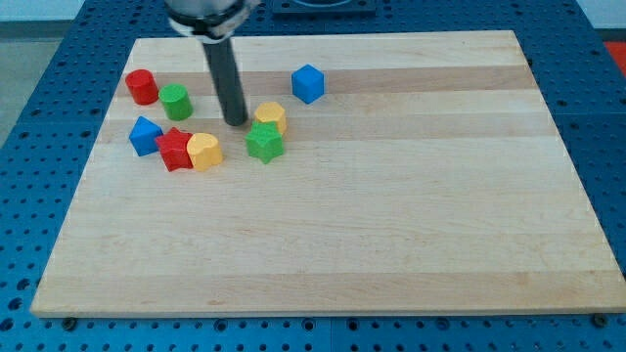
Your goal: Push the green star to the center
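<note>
Blue perforated metal is seen around a pale wooden board (391,225), which fills most of the view and is striped lengthwise in slightly different wood tones. All the blocks are gathered in the board's upper left part.

No hand or gripper is fitted, so nothing is held open or closed; only a straight dark rod (225,78) is seen, coming down from the view's top. My tip (236,122) is placed on the board just to the left of the yellow block (271,116), near it but whether touching cannot be told.

The green star (264,143) is found directly below the yellow block and touching it, lower right of my tip, well to the left of the board's centre. A blue cube (307,83) is set apart toward the view's upper right of this pair.

Further left, a red cylinder (142,86) is seen nearest the board's left edge, with a green cylinder (176,101) just beside it on the right. Below these, a blue block (146,135), a red star-like block (176,149) and a yellow heart-shaped block (204,151) are lined up in a row, each touching the next.
</note>
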